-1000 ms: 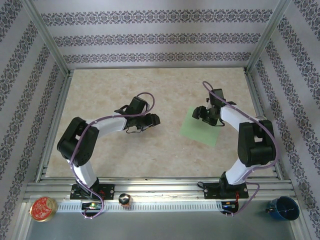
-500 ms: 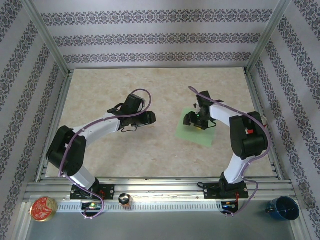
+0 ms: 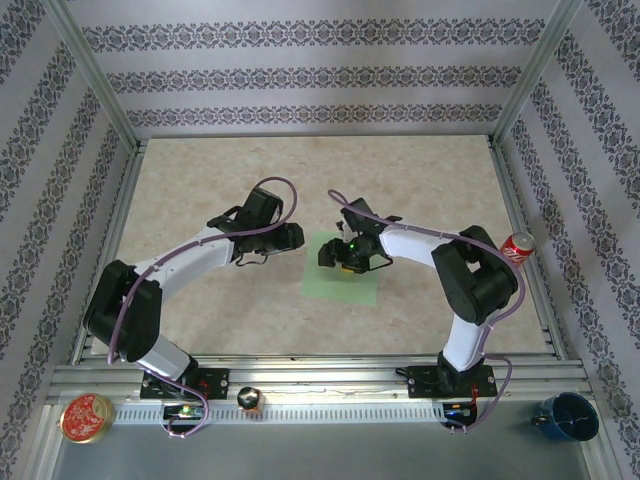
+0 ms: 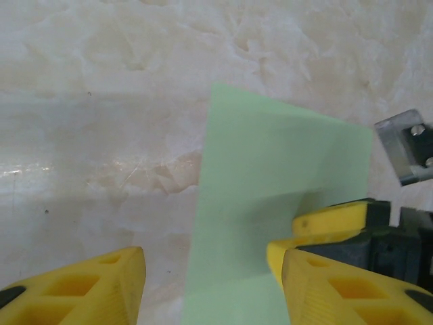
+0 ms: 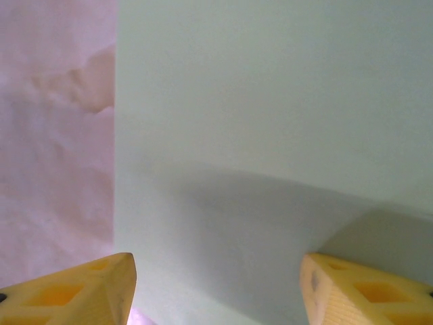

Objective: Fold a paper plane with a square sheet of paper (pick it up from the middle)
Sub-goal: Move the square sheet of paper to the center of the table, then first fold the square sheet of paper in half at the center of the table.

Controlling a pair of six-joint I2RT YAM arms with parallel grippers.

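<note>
- I judge the step in hand to be the pick-up: the sheet [image 3: 345,283] lies flat near the middle of the desk [image 3: 200,190], and I see no fold in it, so the plane is not begun.
- My right hand [image 3: 345,258] hangs over the sheet's far part, fingers wide apart and pointing down, nothing between them. My wrist view shows their shadows close under them, but I cannot tell whether the tips touch the paper.
- My left hand [image 3: 290,238] sits just beside the sheet's left edge, about half spread and empty. From its wrist, the sheet's edge runs up between its fingers, with the right hand's yellow fingers just beyond.
- Next, I think I must press down at the middle and pinch so that the paper buckles up into a ridge I can take. It calls for a light touch, as a flat sheet offers no edge there.
- The sheet is thin, pale green, matt and plain, with straight edges and sharp corners. It should slide easily on the desk, which is smooth, faintly glossy and marbled beige.
- My fingers are yellow, blocky wedges with ridged faces.
</note>
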